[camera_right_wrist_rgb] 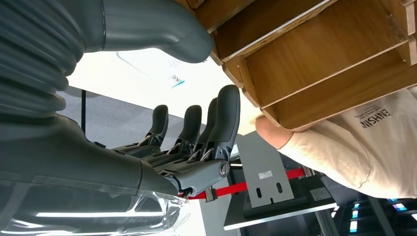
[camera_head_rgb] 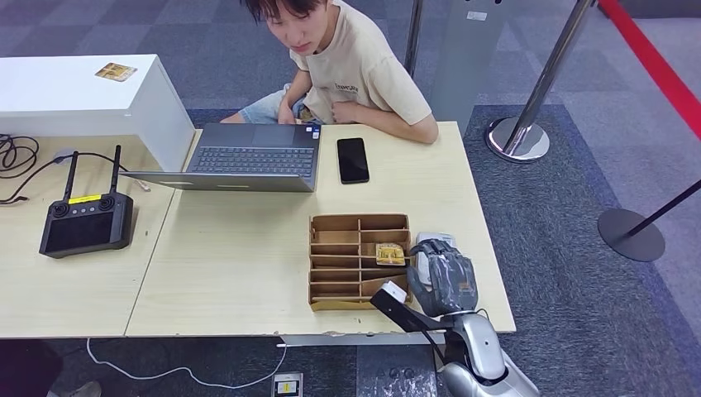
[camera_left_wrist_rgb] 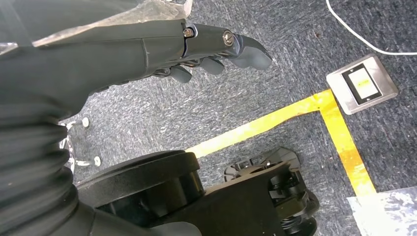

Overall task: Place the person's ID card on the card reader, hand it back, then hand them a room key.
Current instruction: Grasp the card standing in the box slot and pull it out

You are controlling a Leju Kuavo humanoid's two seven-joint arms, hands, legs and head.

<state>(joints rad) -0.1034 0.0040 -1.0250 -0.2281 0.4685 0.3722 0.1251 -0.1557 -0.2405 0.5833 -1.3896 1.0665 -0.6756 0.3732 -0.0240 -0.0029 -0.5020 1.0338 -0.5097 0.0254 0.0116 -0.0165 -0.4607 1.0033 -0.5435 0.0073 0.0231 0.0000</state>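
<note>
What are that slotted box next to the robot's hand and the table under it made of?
The slotted box looks like thin unpainted wood or fibreboard: matte brown panels with plain cut edges, though cardboard is possible. The table appears to be pale wood-grain laminate, smooth with a faint sheen; its chipped front edge suggests a board core. The right hand beside the box looks like grey moulded plastic.

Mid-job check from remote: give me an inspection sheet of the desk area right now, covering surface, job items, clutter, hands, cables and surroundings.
Surface: light wooden desk, two tabletops side by side.
Job's things: brown cardboard slotted card organiser; yellow-printed card lying in a right-hand slot. Card reader: likely the white-grey device partly hidden by the right hand.
Clutter: open grey laptop, black smartphone, black handheld controller with antennas, white box.
Hands: right hand beside the organiser, fingers apart, holding nothing; left hand hanging over the carpet, empty.
Cables: black cable on the desk; white cable on the floor.
Surroundings: seated person in a beige shirt; chrome stanchion.
</note>
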